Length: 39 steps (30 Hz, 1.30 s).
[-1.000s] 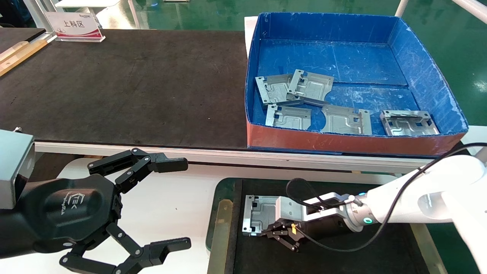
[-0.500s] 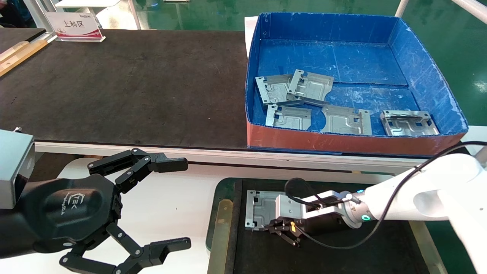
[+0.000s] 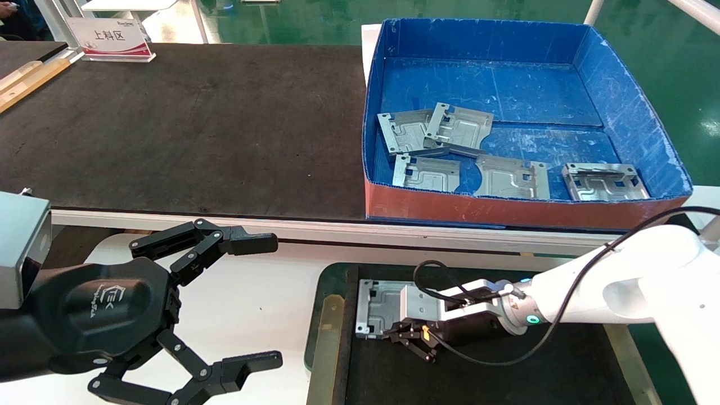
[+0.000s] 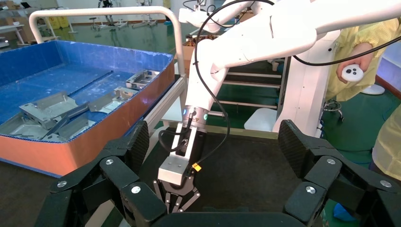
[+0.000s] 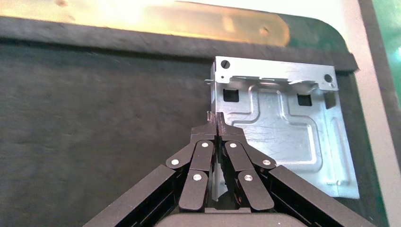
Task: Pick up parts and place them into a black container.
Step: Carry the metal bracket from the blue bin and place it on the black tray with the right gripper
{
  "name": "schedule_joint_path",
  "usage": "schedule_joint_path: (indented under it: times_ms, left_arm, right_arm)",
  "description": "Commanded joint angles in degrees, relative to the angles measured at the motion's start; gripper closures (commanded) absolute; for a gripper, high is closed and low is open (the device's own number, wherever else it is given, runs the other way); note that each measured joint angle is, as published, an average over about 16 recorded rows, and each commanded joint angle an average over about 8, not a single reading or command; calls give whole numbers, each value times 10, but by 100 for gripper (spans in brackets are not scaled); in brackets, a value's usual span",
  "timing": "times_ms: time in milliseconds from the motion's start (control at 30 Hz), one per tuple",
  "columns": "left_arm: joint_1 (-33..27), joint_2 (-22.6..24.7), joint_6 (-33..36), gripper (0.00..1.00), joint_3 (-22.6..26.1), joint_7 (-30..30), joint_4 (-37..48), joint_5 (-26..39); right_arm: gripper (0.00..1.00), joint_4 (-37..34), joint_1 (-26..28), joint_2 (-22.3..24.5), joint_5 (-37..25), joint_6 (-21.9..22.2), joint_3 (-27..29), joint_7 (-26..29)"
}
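My right gripper (image 3: 392, 332) (image 5: 217, 120) is shut on the bent edge of one silver-grey part (image 3: 378, 306) (image 5: 283, 127). It holds the plate flat and low over the left far corner of the black container (image 3: 328, 281), beside its brass side strip (image 5: 222, 23). I cannot tell whether the plate touches the black bottom (image 5: 94, 123). Several more parts (image 3: 433, 132) lie in the blue box (image 3: 506, 90) behind. My left gripper (image 3: 269, 301) (image 4: 215, 144) is parked open and empty at the near left, over the white table.
The blue box has high walls and an orange-red front (image 3: 506, 211), standing just behind the container. A long black mat (image 3: 185, 124) covers the table's left, with a sign (image 3: 109, 38) at its far edge. A person (image 4: 364, 61) stands beyond my right arm.
My right gripper has carried the part a little to the left and farther back, towards the container's corner. The left arm has not moved.
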Motion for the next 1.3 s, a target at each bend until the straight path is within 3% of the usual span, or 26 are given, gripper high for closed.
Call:
schedule_joint_path:
  times_ms: [33,367,1000,1033,1233,1300]
  left_arm:
    - [0,0,0,0,0,0,0,0]
    - [0,0,0,0,0,0,0,0]
    - [0,0,0,0,0,0,0,0]
    - [0,0,0,0,0,0,0,0]
    - [0,0,0,0,0,0,0,0]
    - [0,0,0,0,0,0,0,0]
  right_arm:
    - [100,1,1,0,1,-8,0,1]
    - [100,-2,4,1,0,-37,0,1]
    - [99,-8,7,3,0,-23,0,-1]
    - [93,-8,7,3,0,-22,0,-1]
    - [19,-9,7,1,3,-15,2,1]
    - [0,-9,7,1,3,-13,2,1]
